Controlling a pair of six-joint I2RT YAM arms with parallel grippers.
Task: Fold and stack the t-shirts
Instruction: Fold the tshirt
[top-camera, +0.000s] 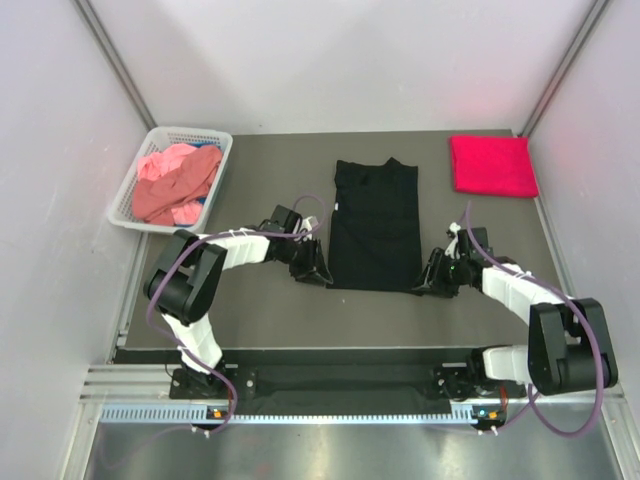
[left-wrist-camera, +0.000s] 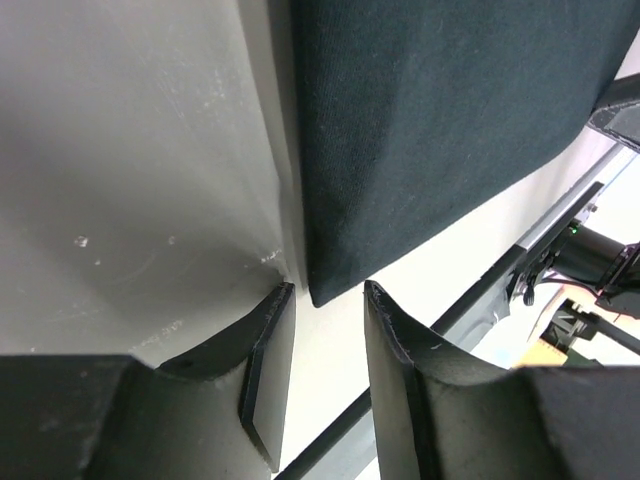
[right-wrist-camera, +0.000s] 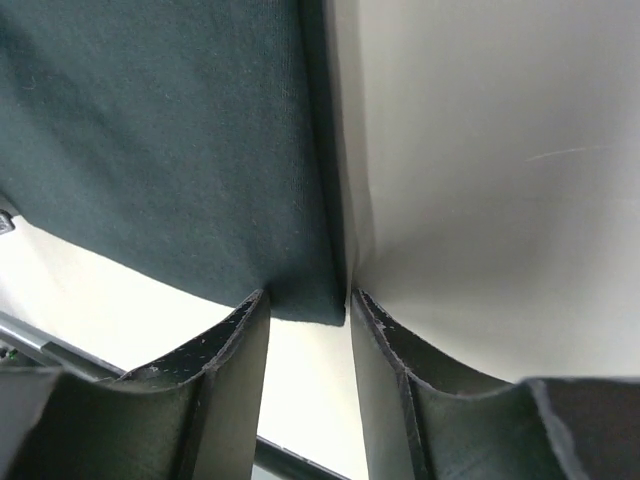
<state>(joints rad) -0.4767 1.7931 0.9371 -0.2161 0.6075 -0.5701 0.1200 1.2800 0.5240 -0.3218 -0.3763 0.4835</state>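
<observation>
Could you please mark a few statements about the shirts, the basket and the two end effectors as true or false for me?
1. The black shirt lies on the middle of the table. True.
2. The red shirt is in the basket. False: it lies folded at the table's far right corner; the basket holds pink shirts.
3. The left end effector and the right end effector sit at the black shirt's two near corners. True.
4. The left end effector is clamped shut. False: its jaws stand apart, with the shirt's corner just at the gap.
5. The basket stands at the far right of the table. False: it stands at the far left.
</observation>
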